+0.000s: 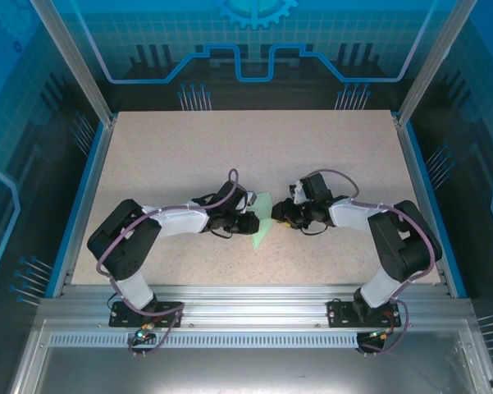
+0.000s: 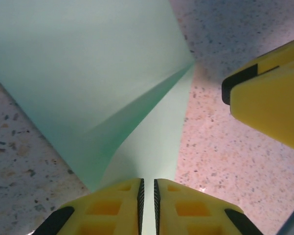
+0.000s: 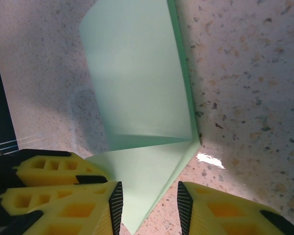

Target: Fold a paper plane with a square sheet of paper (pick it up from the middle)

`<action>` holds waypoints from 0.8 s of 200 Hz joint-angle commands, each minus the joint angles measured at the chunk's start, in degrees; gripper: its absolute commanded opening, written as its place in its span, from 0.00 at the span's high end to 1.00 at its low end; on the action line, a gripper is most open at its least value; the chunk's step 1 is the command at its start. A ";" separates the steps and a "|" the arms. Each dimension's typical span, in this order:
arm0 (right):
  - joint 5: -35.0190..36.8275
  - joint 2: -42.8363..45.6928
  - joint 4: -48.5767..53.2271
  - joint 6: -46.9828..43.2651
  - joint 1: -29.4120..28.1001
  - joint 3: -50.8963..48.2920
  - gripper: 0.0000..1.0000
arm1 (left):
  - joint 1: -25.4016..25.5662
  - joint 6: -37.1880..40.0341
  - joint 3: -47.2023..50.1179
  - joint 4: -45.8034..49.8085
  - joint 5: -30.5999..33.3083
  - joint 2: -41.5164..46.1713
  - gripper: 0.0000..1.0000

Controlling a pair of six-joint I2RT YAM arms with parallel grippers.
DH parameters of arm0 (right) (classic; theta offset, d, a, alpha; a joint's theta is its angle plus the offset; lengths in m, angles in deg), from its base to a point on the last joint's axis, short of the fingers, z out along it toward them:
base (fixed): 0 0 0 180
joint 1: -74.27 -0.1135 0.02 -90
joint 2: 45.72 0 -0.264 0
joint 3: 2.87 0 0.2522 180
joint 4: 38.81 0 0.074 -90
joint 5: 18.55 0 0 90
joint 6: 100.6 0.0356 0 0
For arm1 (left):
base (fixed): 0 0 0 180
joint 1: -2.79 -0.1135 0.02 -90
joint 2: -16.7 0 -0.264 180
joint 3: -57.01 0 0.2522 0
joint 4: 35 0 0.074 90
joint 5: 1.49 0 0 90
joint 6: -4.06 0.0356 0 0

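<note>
To the left of the sheet of paper, the left arm is seen bent low over the speckled table, and the left gripper is set against the sheet's left side. Its yellow fingers are pressed almost together, and the sheet is seen through the thin slit between them. The sheet itself, pale mint green, is found between the two grippers, with one pointed end turned toward the arms' bases. It is partly folded: from the left wrist, an upper flap is seen lifted above a lower layer, the two meeting in a crease that runs to a corner. From the right wrist, a sharp fold line is seen across the sheet, with a triangular flap below it. Just right of the sheet, the right gripper is held with its jaws apart. The tip of that triangular flap lies in the gap between them, and whether either pad touches the paper cannot be told. Further right of the sheet, the right arm is bent back toward its base.
</note>
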 commanded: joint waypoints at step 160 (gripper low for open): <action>-1.95 -5.07 0.15 -1.68 -2.60 3.85 0.61 | -0.24 -0.49 0.62 1.80 4.02 -2.09 0.86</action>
